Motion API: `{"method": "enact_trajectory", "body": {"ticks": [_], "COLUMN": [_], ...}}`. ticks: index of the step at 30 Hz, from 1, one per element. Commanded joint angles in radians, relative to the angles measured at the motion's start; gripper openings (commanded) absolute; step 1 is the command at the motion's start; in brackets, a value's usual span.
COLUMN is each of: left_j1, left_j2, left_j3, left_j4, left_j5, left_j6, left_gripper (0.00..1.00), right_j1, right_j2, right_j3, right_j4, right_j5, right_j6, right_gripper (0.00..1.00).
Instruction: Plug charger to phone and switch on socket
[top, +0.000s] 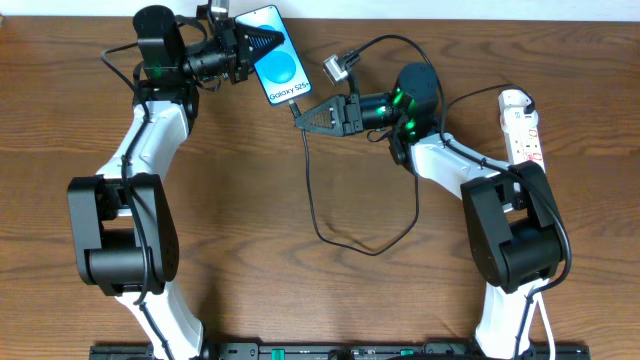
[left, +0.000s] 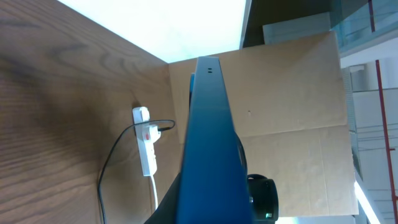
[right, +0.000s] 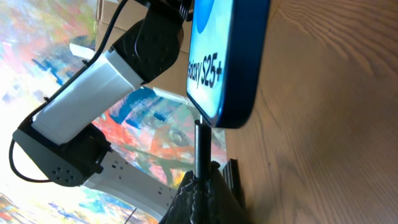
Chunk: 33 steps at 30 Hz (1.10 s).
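1. The left end effector (top: 262, 43) is clamped on the phone (top: 277, 60), holding it at the far side of the worktop (top: 230, 200) with the blue screen facing up toward the overhead camera.
2. In the left wrist view the phone (left: 208, 143) shows edge-on, a dark blue slab filling the centre.
3. The right end effector (top: 302, 110) is closed on the plug end of the charger (top: 318, 215) – right at the phone's near edge.
4. In the right wrist view the plug stem (right: 200, 146) rises from the fingers (right: 198, 196) and meets the phone's (right: 230, 56) lower edge; whether it is fully seated cannot be told.
5. The black cable loops toward the near side of the worktop, then climbs right.
6. The socket (top: 522, 125) lies at the far right – white, red switch marks, well apart from the phone.
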Motion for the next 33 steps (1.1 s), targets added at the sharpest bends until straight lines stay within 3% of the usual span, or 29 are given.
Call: {"method": "enact_trajectory", "body": {"ticks": [1, 33], "left_j1": [-0.014, -0.042], "left_j2": [-0.01, -0.01], "left_j3": [0.005, 0.005], "left_j4": [0.008, 0.007], "left_j5": [0.043, 0.047], "left_j6": [0.014, 0.021], "left_gripper": [0.07, 0.07], "right_j1": [-0.026, -0.015], "right_j2": [0.0, 0.0], "right_j3": [0.0, 0.0], "right_j4": [0.006, 0.025], "right_j5": [0.056, 0.075], "right_j6": [-0.005, -0.005], "right_gripper": [0.01, 0.01]}}
